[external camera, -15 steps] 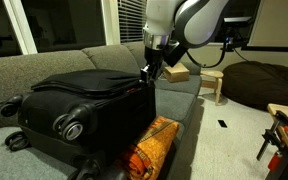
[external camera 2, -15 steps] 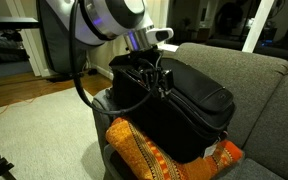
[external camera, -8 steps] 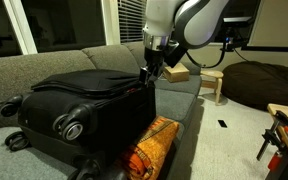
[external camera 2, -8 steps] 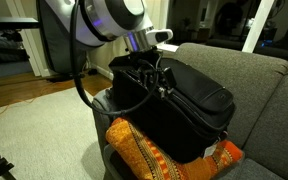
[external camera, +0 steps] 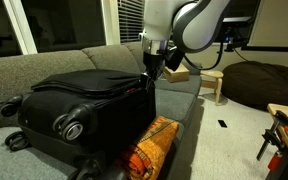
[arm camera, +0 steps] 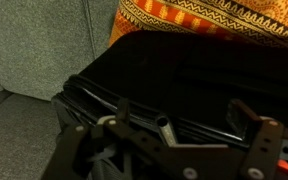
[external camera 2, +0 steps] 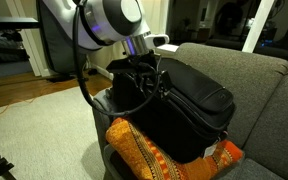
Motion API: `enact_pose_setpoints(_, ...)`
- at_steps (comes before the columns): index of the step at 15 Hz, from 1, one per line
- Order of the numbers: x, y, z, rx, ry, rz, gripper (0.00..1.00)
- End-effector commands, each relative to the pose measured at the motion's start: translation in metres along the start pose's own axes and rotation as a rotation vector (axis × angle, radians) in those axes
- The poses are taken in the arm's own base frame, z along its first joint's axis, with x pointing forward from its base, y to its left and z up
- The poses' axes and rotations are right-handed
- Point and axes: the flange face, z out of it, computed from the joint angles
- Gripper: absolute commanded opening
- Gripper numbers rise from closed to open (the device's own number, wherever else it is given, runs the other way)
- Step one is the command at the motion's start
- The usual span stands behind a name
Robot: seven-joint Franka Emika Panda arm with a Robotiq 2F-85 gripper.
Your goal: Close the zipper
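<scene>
A large black soft suitcase (external camera: 84, 105) lies on the grey sofa (external camera: 54, 60), and both exterior views show it (external camera 2: 184, 100). The zipper (arm camera: 199, 128) is a thin dark line along the lid-edge seam, running under my fingers in the wrist view. My gripper (external camera: 149, 72) hangs just above the suitcase's corner at the sofa's front edge (external camera 2: 150, 82). In the wrist view my gripper (arm camera: 184, 110) is open, with both fingertips along the seam and nothing held between them.
An orange patterned cushion (external camera: 149, 145) lies under the suitcase's edge (external camera 2: 149, 155) (arm camera: 214, 20). A small wooden stool (external camera: 214, 82) and a dark beanbag (external camera: 264, 80) stand on the floor beyond the sofa. The sofa backrest (external camera 2: 244, 75) rises behind the suitcase.
The jaws have gone from partly closed to wide open. The gripper has come down slightly above the suitcase corner. The suitcase has not moved.
</scene>
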Motion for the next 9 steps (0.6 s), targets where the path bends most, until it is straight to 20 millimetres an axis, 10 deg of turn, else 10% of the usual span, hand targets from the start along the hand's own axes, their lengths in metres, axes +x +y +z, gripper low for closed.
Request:
enact_pose_setpoints(1,0.005,0.012,-0.003,0.008,0.017,-0.07,1.0)
enact_pose_setpoints(9,0.011,0.022,-0.004,0.016,0.018,-0.209,1.0)
